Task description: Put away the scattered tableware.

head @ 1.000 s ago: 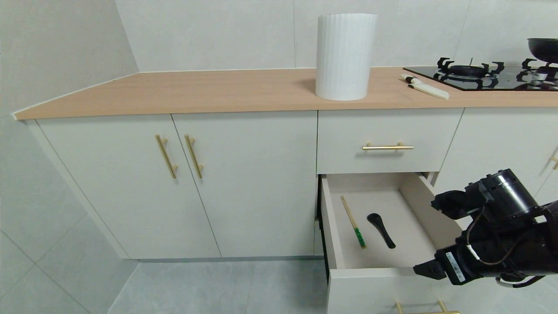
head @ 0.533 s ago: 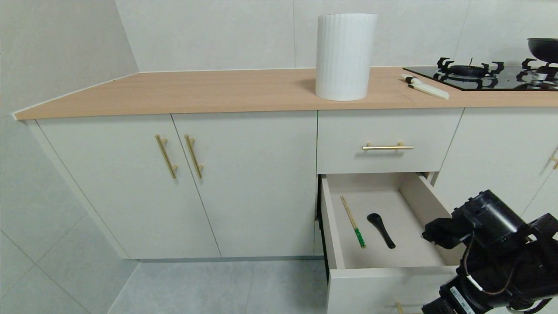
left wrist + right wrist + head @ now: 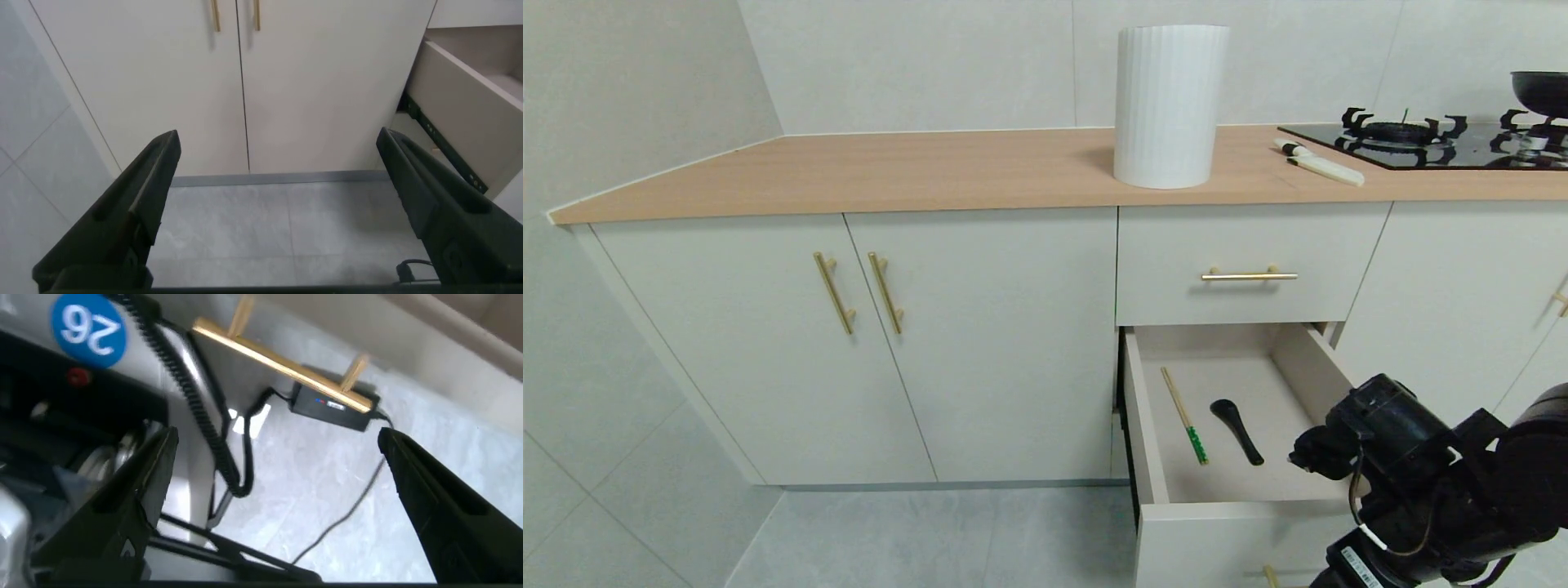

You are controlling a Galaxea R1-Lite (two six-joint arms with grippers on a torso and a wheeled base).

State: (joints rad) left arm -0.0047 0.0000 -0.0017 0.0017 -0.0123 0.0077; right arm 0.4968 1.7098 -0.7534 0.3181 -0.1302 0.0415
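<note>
Change: right arm (image 3: 1413,474) has sunk lower and slid toward the robot's left, and now overlaps the front right corner of the open drawer (image 3: 1145,433); nothing else has shifted.
Countertop (image 3: 890,171): wooden, running along the tiled wall.
Cabinet doors (image 3: 768,351): two, shut, below the countertop and left of the drawers.
Drawer: the lower one, pulled out beneath a shut upper drawer (image 3: 1249,245).
White container (image 3: 1170,106): ribbed cylinder, upright on the countertop above the drawers.
Stove (image 3: 1413,147): black, set into the countertop at the right.
Right gripper (image 3: 275,437): fingers spread wide with nothing between them, low before a gold handle (image 3: 282,359).
Left gripper (image 3: 275,139): fingers wide apart, empty, above the floor before the cabinet doors.
Knife (image 3: 1319,163): flat on the countertop between container and stove.
Spoon (image 3: 1237,431): black, on the drawer floor.
Chopsticks (image 3: 1186,416): on the drawer floor just left of the spoon, not touching it.
</note>
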